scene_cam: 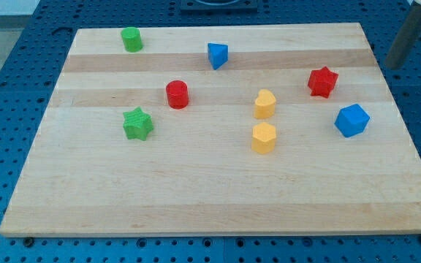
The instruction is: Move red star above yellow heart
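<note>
The red star (322,82) lies on the wooden board (210,204) at the view's right. The yellow heart (265,104) lies to its lower left, near the board's middle. The star is to the right of the heart and slightly higher, with a gap between them. My rod comes in at the view's top right corner, and my tip (395,66) is just off the board's right edge. It is to the upper right of the red star and touches no block.
A yellow hexagon (264,137) sits just below the heart. A blue block (351,120) lies below right of the star. A blue triangular block (217,55), a red cylinder (177,94), a green star (138,123) and a green cylinder (131,39) lie to the left.
</note>
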You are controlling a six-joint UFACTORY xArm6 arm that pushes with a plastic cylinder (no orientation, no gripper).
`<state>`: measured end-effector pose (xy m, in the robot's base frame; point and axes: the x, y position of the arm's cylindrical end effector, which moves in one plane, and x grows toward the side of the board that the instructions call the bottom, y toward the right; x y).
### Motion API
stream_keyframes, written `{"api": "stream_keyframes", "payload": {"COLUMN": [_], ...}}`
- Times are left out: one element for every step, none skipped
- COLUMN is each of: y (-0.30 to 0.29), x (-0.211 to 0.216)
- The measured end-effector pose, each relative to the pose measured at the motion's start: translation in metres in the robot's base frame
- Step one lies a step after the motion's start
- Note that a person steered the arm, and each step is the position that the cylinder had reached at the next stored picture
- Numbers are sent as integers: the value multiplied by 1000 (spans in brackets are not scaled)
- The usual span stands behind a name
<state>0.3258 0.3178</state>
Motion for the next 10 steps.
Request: {"api": "stream_keyframes", "payload": {"y": [-3, -3, -11, -35, -69, -84, -104, -117, -129, -136], "x": [5, 5, 44, 54, 54, 55, 56, 56, 56, 56]}}
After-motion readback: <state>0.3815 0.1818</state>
